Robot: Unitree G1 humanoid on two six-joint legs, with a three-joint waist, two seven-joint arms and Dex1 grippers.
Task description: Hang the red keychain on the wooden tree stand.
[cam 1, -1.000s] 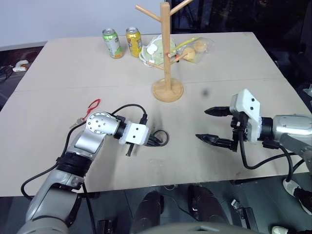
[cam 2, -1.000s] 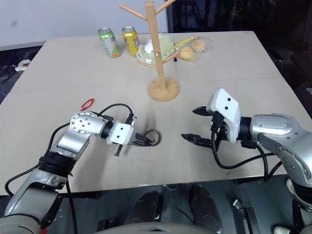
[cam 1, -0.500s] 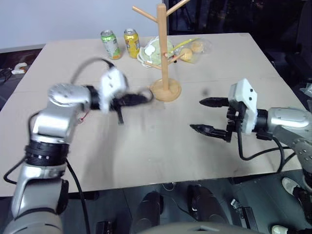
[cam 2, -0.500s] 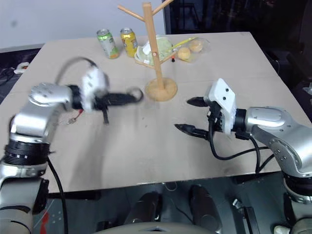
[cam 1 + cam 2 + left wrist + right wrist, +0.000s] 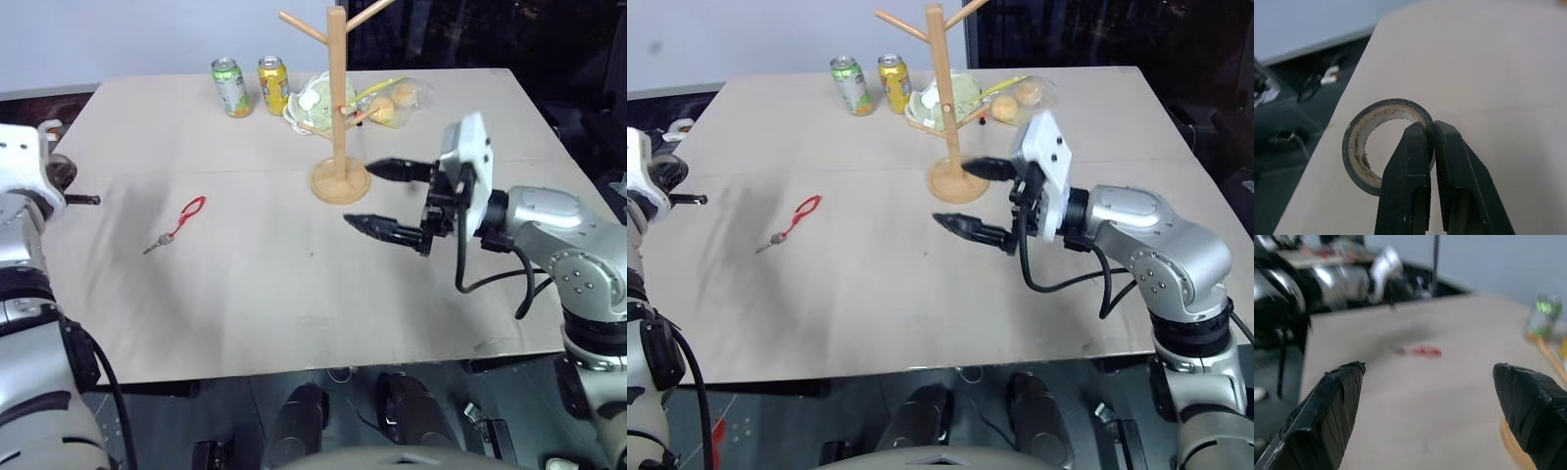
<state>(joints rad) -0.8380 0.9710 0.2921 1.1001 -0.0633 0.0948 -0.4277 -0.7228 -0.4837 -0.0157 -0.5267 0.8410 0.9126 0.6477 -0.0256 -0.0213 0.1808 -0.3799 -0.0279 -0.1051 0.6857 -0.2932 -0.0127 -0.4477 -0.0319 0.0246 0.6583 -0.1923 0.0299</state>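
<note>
Left wrist view, left tool [image 5: 1431,147] pinched on black tape roll [image 5: 1359,147], right tool [image 5: 384,196] wide open, empty

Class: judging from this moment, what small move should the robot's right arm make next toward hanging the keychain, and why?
Probably carry the open right gripper leftward and down toward the red keychain. It lies flat on the table, unheld, away from the wooden tree stand, while the left gripper is shut on a tape roll.

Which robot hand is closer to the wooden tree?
The right. The right gripper hangs open right beside the tree stand, close to its base. The left gripper is far away at the table's left edge, shut on a tape roll.
</note>
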